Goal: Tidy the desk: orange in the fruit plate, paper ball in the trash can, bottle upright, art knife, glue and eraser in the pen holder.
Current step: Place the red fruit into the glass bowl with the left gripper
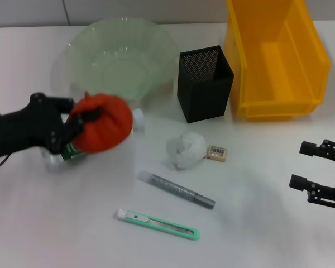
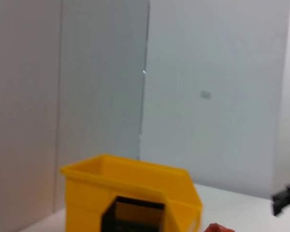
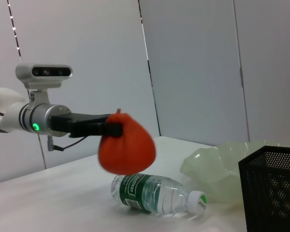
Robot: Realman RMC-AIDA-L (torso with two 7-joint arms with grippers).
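So the left gripper (image 1: 78, 124) is clamped on the orange (image 1: 103, 123), holding it up in the air right over the lying bottle (image 3: 154, 194), just short of the green fruit plate (image 1: 89, 42); right gripper (image 1: 318, 174) hangs spread wide off to the side, well apart; one each of paper ball (image 1: 186, 149), eraser (image 1: 216, 152), glue (image 1: 176, 190), art knife (image 1: 159, 224), pen holder (image 1: 205, 84), yellow bin (image 1: 276, 58).

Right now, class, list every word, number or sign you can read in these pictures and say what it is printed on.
Nothing can be read.
Bottle: green label, print too blurred.
Eraser: barcode-like sticker, too small.
Art knife and glue: no legible marking.
The orange, held by the left gripper, bears no text.
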